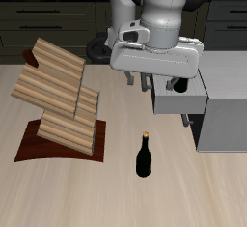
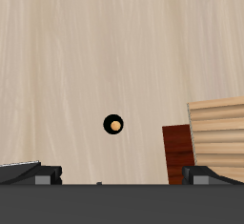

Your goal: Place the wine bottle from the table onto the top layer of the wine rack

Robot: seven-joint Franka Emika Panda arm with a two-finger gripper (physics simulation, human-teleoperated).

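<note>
Rack point(image 1: 60, 100) on table point(image 1: 116, 197), top slab point(image 1: 48, 76) bare. Bottle point(image 1: 144, 156) upright on table, out in the open, apart from rack. Gripper point(image 1: 160, 88) high above, fingers point(image 2: 29, 173) spread, empty. Grey cabinet point(image 1: 207, 100) beside.

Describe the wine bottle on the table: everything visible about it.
The wine bottle is small, slim and near-black, like dark glass, with a narrow neck and a tan cap. It stands upright on the pale plank table, out in the open, apart from the wine rack beside it. Nothing touches it except the table. The wrist view looks straight down on it, showing a dark ring around the tan cap. The gripper hangs above and farther back, not holding it.
</note>
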